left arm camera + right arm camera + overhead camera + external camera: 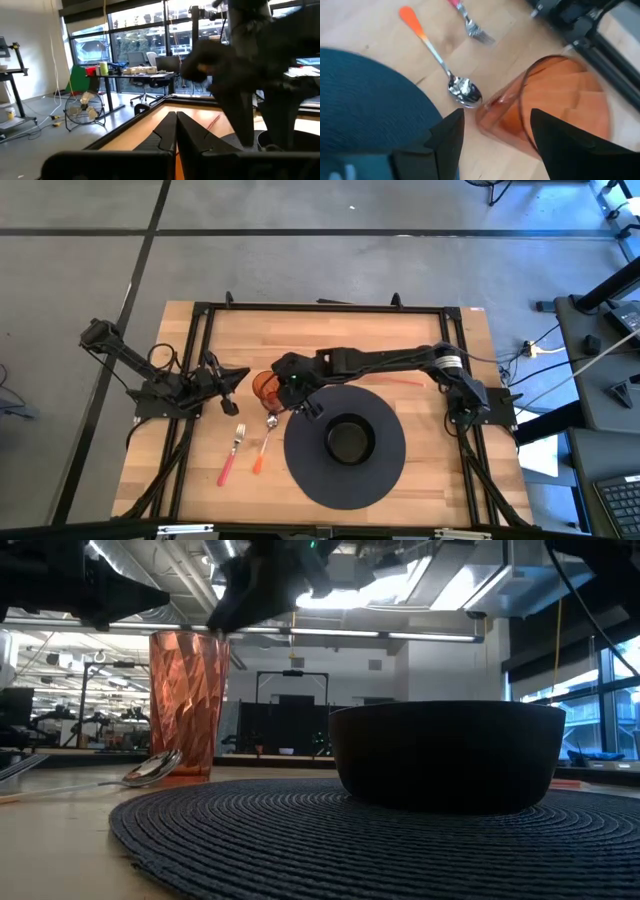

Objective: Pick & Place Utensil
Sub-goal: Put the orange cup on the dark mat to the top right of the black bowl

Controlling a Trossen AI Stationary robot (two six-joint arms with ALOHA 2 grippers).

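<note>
A spoon with an orange handle (264, 444) lies flat on the wood, its bowl (465, 93) close beside the foot of an upright orange faceted cup (555, 105). A pink-handled fork (232, 452) lies to the spoon's left. My right gripper (497, 135) hovers open above the cup and the spoon's bowl and touches neither. In the high view it (298, 394) is just right of the cup (264, 385). My left gripper (176, 131) is shut and waits left of the cup (233, 378).
A round dark woven placemat (300, 470) with a black bowl (348, 438) on it lies right of the utensils. In the low view the cup (188, 700) stands left of the bowl (445, 755). A black frame rims the table (190, 360). Bare wood lies near the front left corner.
</note>
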